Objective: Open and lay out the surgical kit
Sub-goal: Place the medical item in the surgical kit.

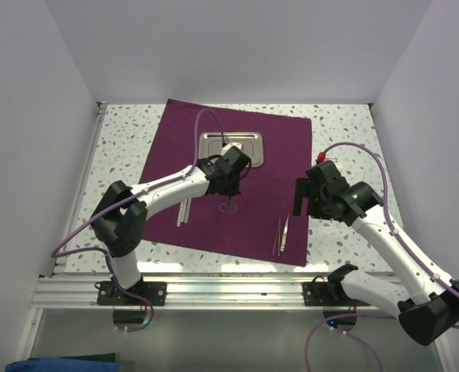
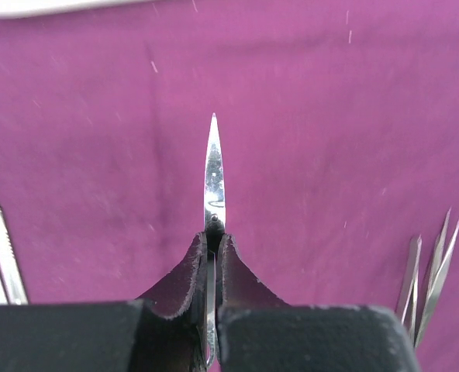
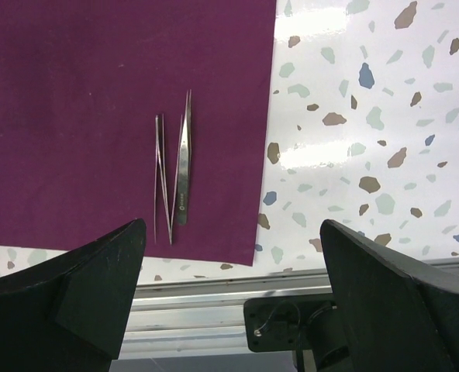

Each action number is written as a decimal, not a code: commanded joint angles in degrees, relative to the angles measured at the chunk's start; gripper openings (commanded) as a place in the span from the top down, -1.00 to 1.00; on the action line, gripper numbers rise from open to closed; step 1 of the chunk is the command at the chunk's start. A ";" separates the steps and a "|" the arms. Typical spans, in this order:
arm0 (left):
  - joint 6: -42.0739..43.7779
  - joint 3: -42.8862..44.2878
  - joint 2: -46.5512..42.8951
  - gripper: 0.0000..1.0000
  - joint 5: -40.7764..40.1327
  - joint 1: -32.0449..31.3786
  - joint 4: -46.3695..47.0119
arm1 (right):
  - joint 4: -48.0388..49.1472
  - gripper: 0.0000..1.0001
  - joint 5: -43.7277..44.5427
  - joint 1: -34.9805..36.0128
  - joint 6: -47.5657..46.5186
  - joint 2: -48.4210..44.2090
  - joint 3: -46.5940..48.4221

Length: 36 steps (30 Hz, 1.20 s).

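Overhead view. A dark purple cloth lies spread flat on the speckled counter, slightly askew, its near edge close to the metal rail that carries the arm bases. A small shiny steel tray sits on the far half of the cloth.

The left pincer hangs over the middle of the cloth, just on the near side of the tray. It is clamped tight on a pair of thin silver scissors. The left wrist view shows the closed blades sticking straight out past the pincer's fingertips, tip pointing away over bare cloth. Whether the scissors touch the cloth cannot be told from here.

Two or three fine tweezers lie side by side near the cloth's near right corner (they also show at the right edge of the left wrist view). Further slim instruments lie on the cloth to the left of the held scissors, partly under the left arm.

The right pincer hovers over the cloth's right edge, jaws spread as wide as they go and gripping nothing. From its wrist view, the tweezers lie below, between the fingers, with bare counter to their right.
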 commanded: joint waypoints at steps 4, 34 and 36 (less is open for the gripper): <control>-3.99 -5.69 -3.99 1.00 0.61 -2.82 4.11 | 0.09 -0.97 1.09 -0.25 0.25 -1.35 0.91; 7.24 34.70 21.89 0.04 -0.53 9.47 -3.61 | -3.61 -0.97 3.81 -0.34 1.92 -3.11 4.69; 8.48 42.41 25.87 0.05 -0.53 10.97 -5.18 | -4.04 -0.97 3.99 -0.25 2.45 -2.84 4.96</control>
